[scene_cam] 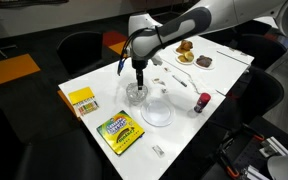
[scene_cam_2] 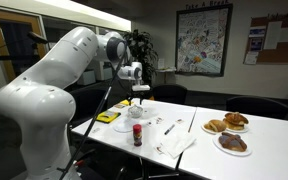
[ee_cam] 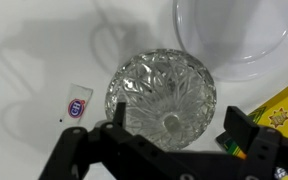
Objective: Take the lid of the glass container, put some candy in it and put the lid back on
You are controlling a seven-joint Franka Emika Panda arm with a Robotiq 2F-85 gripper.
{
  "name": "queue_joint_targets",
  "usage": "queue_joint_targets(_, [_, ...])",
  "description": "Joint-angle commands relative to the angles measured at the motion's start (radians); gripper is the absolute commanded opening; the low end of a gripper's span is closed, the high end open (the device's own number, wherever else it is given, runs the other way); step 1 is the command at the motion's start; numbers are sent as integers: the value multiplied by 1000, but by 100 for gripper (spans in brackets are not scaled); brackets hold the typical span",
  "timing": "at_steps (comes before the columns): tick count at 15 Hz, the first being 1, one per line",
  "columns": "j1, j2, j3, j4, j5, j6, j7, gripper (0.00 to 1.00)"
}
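Directly above the glass container (ee_cam: 162,98) on the white bench (scene_cam: 179,130), the end effector (ee_cam: 176,128) hung with jaws spread wide, holding nothing, evidently lined up to take the lid, which could not be told from the bowl. One wrapped candy (ee_cam: 76,102) lay just beside the container.

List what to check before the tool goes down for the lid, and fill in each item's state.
1. Tool open: ok, jaws wide apart.
2. Tool centred over the glass container: ok in the wrist view.
3. Container's top covered or bare: cannot tell, it is clear glass throughout.
4. Candy at hand: ok, one wrapped piece lies on the table beside the container.
5. Room for the fingers: cannot tell; the crayon box sits close to one finger, and the clear plate is right by the container.
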State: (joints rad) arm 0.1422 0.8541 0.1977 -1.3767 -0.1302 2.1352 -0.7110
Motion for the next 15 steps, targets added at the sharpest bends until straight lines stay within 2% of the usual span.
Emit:
queue_joint_targets(1, [7, 43, 2, 74, -12, -57, -25, 100])
queue_joint_targets(9, [38, 87, -5, 148, -29, -113, -28, 100])
queue_joint_targets(10, [42, 91, -7, 155, -33, -117, -28, 90])
queue_joint_targets(11, [44, 94, -8, 161, -38, -118, -28, 74])
queue_joint_targets(15, [51, 103, -10, 180, -48, -130, -26, 45])
